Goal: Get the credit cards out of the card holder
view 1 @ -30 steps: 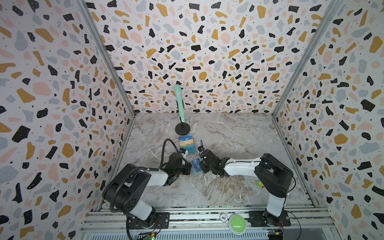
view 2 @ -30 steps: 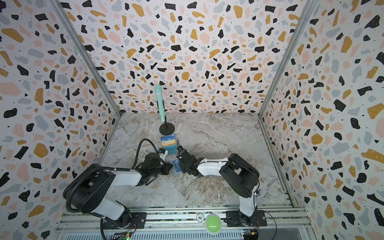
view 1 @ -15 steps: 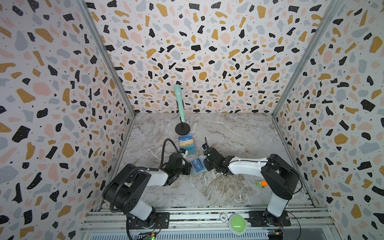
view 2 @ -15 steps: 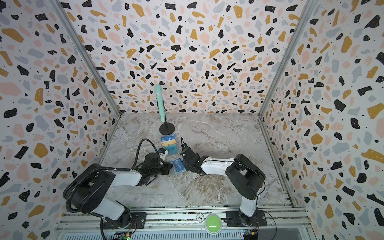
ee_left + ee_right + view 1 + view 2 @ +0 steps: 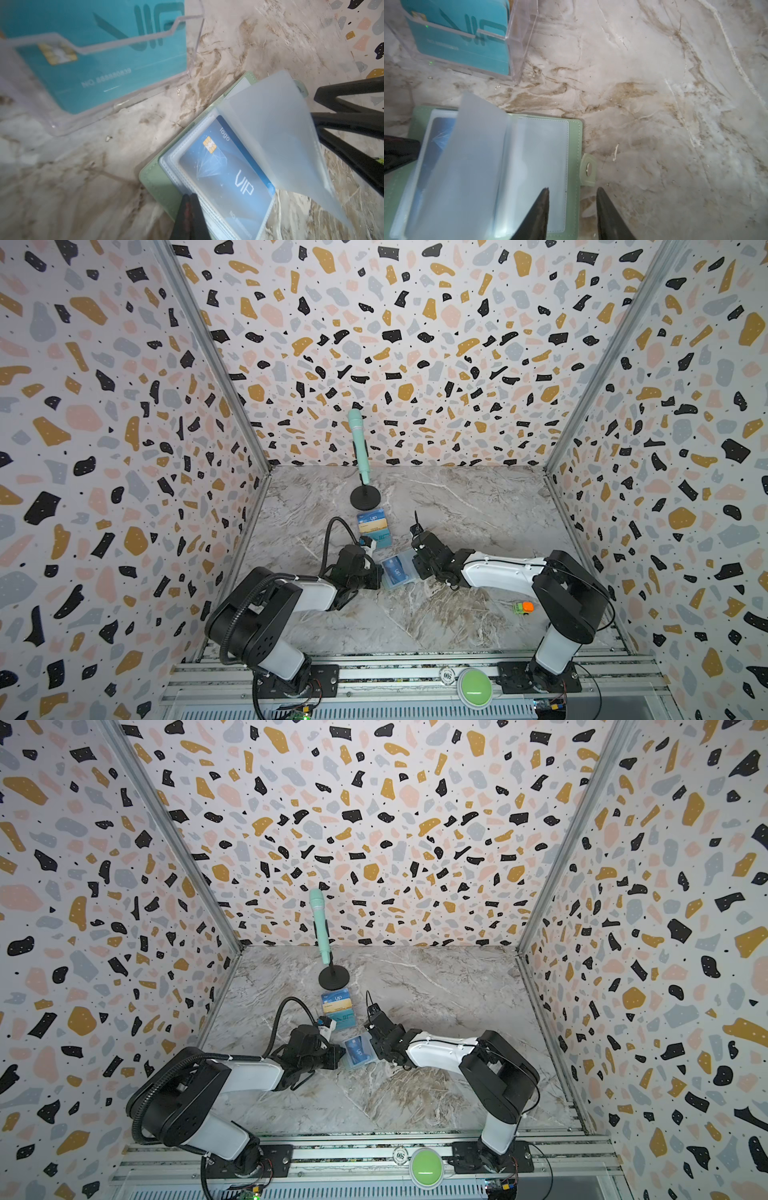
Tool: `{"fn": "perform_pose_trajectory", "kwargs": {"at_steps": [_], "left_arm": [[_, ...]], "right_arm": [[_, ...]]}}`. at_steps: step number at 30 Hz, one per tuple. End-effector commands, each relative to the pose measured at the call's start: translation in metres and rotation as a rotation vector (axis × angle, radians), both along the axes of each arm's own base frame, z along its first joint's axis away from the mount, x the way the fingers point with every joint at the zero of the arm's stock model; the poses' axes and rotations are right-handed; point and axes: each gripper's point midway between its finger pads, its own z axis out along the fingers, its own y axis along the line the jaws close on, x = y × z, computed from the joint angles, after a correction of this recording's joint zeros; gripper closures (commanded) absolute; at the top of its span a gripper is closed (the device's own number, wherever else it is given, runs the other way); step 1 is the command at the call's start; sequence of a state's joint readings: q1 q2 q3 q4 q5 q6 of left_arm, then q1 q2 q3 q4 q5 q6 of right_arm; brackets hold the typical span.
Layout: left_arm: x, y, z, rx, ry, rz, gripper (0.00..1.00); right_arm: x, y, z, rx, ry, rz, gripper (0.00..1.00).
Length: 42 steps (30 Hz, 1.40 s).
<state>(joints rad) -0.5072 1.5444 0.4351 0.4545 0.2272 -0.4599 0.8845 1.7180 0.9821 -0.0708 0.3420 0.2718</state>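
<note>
**Bimanual card extraction, top and wrist views.** Nearest, at 6 o'clock of the scene, a green button [image 5: 473,689] sits on the front rail between the arm bases. A small orange-and-green toy [image 5: 523,608] lies at 4 o'clock of the work, well apart and judged irrelevant. At centre the card holder [image 5: 398,570] lies open and flat on the marble table [image 5: 478,506], flanked by both arms. The left gripper [image 5: 190,216], at the holder's 9 o'clock, has its jaws fully together, tips planted at the edge of the mint-green cover beside the sleeve stack. Whether any material is nipped between them cannot be told; the posture reads as pinning the holder against sliding. The right gripper [image 5: 572,207], at 3 o'clock, stands part open and empty. One of its fingers is over the blank right-hand sleeve and the other is off the cover edge, just beside the snap tab [image 5: 588,169], apparently poised to work the pages. A loose sleeve page [image 5: 473,155] stands half raised over the spine, partly veiling the blue card [image 5: 224,176], which lies fully seated in the left-hand pocket. No yellow card shows in the holder, and extraction is judged not yet begun. Beyond, at the holder's 11 o'clock, a clear stand [image 5: 374,529] displays other cards, a teal card [image 5: 93,62] foremost. Farthest, at 12 o'clock, a mint microphone [image 5: 358,448] rises from its black base.
</note>
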Motion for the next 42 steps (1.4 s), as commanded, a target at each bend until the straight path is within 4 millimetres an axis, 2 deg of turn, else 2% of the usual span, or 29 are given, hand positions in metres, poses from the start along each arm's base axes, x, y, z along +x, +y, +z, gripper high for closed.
{"fn": "perform_pose_trajectory", "kwargs": {"at_steps": [1,9,14,21,30,42], "left_arm": [[-0.013,0.006,-0.023,0.061,0.08,-0.013,1.0],[-0.014,0.006,-0.024,0.062,0.082,-0.013,1.0],[-0.014,0.006,-0.024,0.06,0.083,-0.01,1.0],[-0.013,0.006,-0.02,0.058,0.072,-0.01,1.0],[-0.004,0.003,-0.015,0.08,0.047,-0.025,1.0],[0.008,-0.004,-0.018,0.106,0.041,-0.054,1.0]], "right_arm": [[0.002,-0.007,0.023,0.009,-0.033,-0.025,0.6],[-0.015,0.026,0.041,0.126,-0.009,0.135,0.58],[-0.019,0.037,0.04,0.16,0.009,0.173,0.58],[-0.031,0.059,0.025,0.235,0.126,0.272,0.61],[-0.034,0.058,0.006,0.343,0.278,0.266,0.63],[-0.044,0.053,-0.02,0.364,0.364,0.23,0.63]]}}
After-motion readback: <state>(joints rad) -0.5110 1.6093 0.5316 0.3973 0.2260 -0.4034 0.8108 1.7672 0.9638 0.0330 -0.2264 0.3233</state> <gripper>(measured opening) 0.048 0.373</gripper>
